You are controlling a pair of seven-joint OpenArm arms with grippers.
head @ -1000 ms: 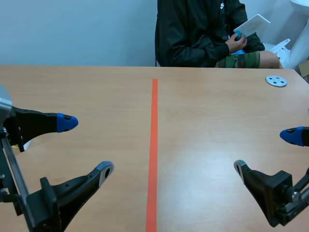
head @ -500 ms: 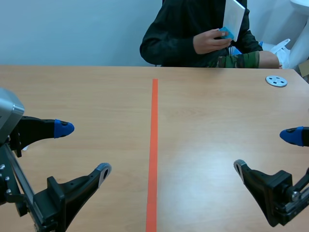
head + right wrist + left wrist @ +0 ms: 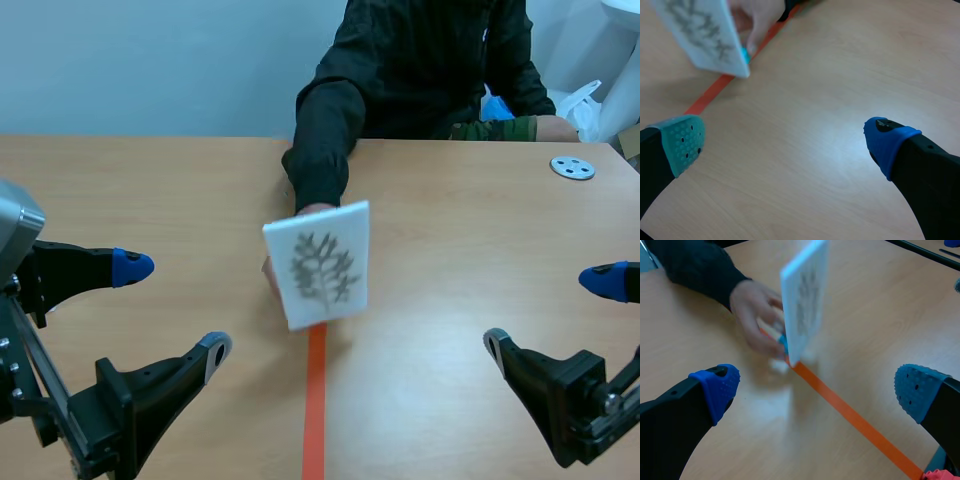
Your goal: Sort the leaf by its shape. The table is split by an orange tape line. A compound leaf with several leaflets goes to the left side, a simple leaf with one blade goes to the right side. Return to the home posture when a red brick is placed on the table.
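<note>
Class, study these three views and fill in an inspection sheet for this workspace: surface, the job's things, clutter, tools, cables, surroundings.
Surface: wooden table, split by an orange tape line.
Job's things: white card printed with a branching leaf that appears to have several leaflets, though it is blurred. A person's hand holds it over the tape line.
Clutter: small metal disc on the table's far right.
Tools: left tool open, holding nothing. Right tool open, holding nothing. Both are low at the near side, apart from the card.
Cables: nothing seen.
Surroundings: person in a dark jacket across the table, with a pale wall behind.
</note>
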